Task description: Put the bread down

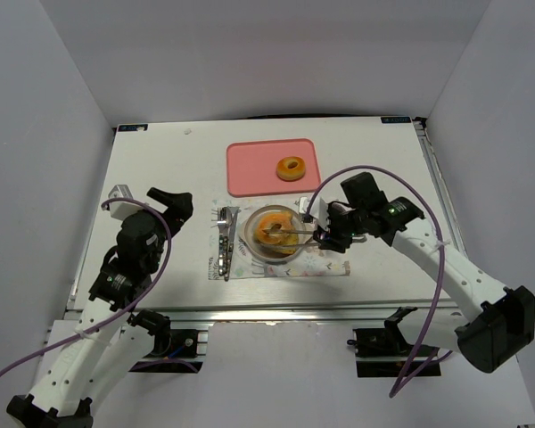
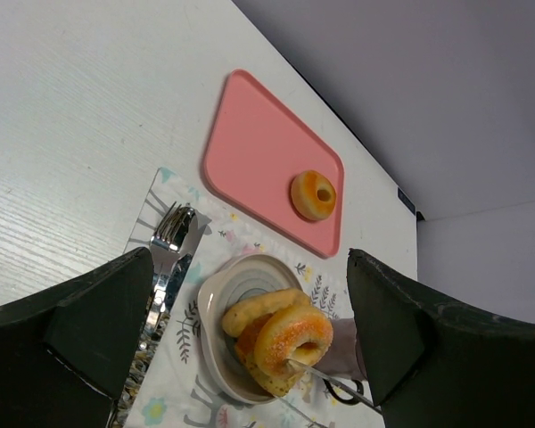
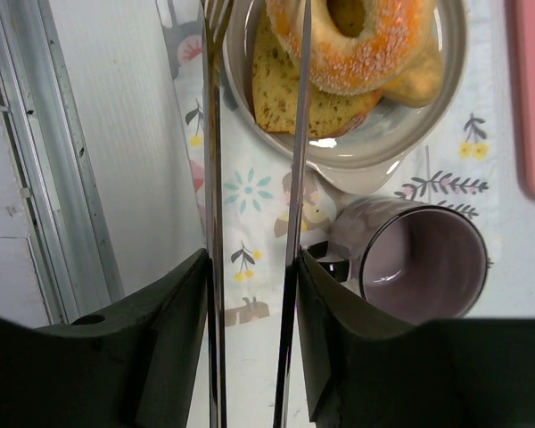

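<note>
A: Where does the bread [image 2: 281, 330] sit for us?

B: Most of it is piled in the bowl [image 2: 209, 303] on the placemat [image 3: 446, 178]. We see a speckled ring [image 3: 383, 62] on top, a flat slice [image 3: 285, 98] under it and another piece leaning at the side. A second ring [image 1: 292, 168] lies alone on the pink tray [image 1: 250, 169], beyond the bowl.

A: And our right gripper [image 3: 250, 276]?

B: Its fingers press in on a pair of metal tongs [image 3: 296, 178] that reach over the bowl. One blade crosses the speckled ring and the other runs along the bowl's edge. We cannot tell whether the tips pinch anything.

A: Our left gripper [image 1: 171, 201]?

B: It hangs over the worktop [image 2: 71, 134] to the left of the placemat, jaws spread wide and well apart from the bowl.

A: What else do we have nearby?

B: A purple mug [image 3: 419, 267] stands on the placemat just beside the bowl, and a fork [image 2: 172, 227] lies along the placemat's left side.
</note>
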